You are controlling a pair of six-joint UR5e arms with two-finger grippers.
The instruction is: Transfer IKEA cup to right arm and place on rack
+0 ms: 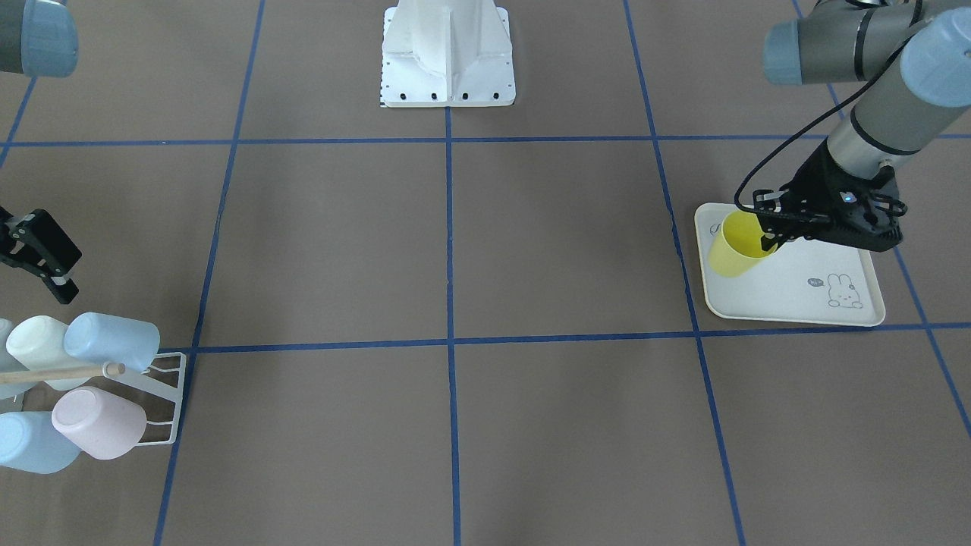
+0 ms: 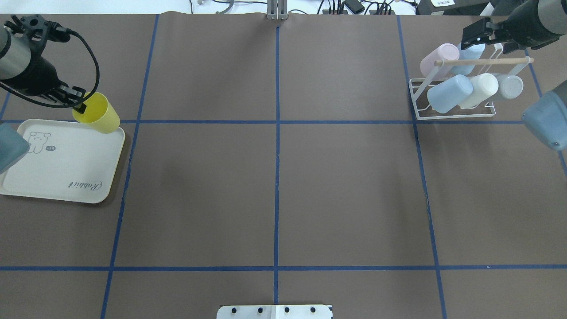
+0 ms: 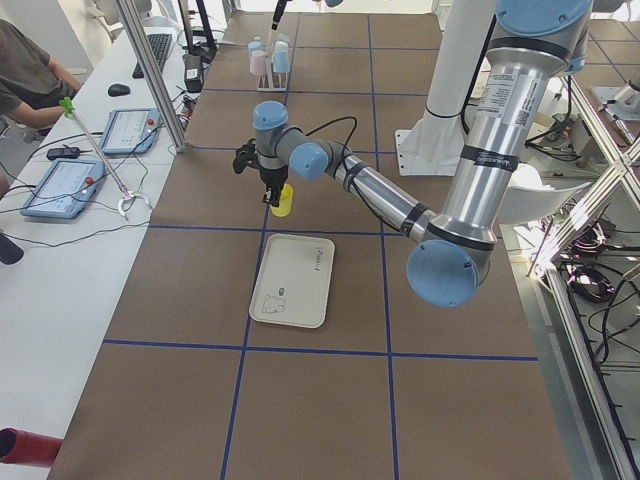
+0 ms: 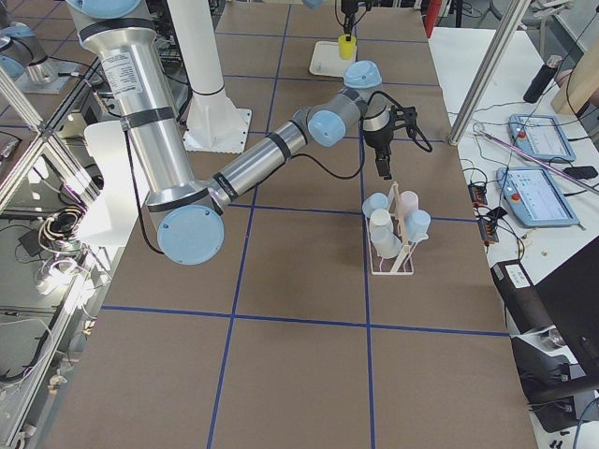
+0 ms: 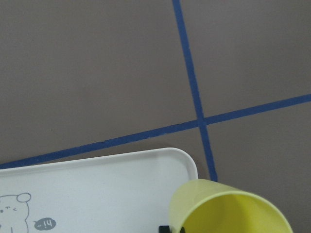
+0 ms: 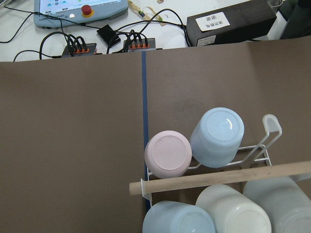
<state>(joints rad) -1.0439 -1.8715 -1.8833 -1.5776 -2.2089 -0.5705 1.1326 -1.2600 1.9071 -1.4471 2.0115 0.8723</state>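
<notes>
The IKEA cup [image 1: 734, 246] is yellow and hangs tilted over a corner of the cream rabbit tray [image 1: 796, 303]. My left gripper [image 1: 770, 239] is shut on its rim, one finger inside the mouth. The overhead view shows the cup [image 2: 98, 114] at the tray's far right corner, and the left wrist view shows the cup [image 5: 233, 208] at its bottom edge. The white wire rack [image 2: 452, 116] with a wooden rod stands at the far right and carries several pastel cups. My right gripper [image 2: 469, 42] hovers just beyond the rack, open, with nothing between its fingers.
The rack's [image 6: 265, 145] prongs hold pink [image 6: 167, 155], blue [image 6: 216, 138] and cream cups. Blue tape lines grid the brown table. The white robot base [image 1: 447, 57] sits at the table's middle edge. Consoles and cables lie beyond the far edge, and a person sits at a side desk.
</notes>
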